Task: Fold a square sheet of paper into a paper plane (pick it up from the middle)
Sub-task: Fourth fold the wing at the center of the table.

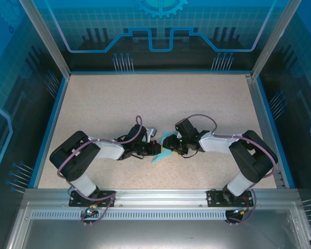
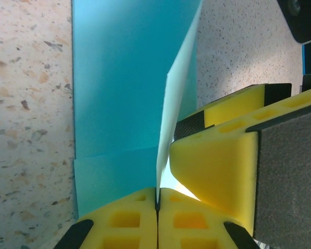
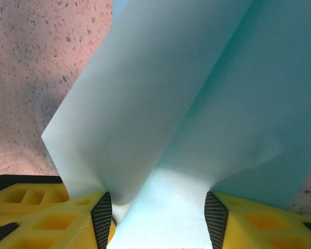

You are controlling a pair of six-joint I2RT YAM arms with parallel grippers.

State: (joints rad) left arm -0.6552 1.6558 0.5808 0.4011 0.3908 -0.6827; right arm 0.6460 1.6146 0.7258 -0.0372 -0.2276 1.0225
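The square sheet of paper (image 1: 162,150), light cyan, lies partly folded on the speckled table between the two arms. In the left wrist view its flat part (image 2: 119,78) rests on the table and a pale flap (image 2: 179,104) stands up on edge. My left gripper (image 2: 158,199) is shut on the lower end of that flap. My right gripper (image 3: 159,207) is open, and the sheet (image 3: 207,104) runs between its fingers (image 3: 101,218), curling up against the left one. One right finger (image 2: 223,166) sits close beside the left gripper. A paper plane is out of view.
The beige speckled table (image 1: 155,98) has a blue rim (image 1: 52,124) and dark, blue-patterned walls on three sides. An aluminium rail (image 1: 160,194) with both arm bases runs along the near edge. Both arms (image 1: 93,153) (image 1: 238,148) reach inward to the centre.
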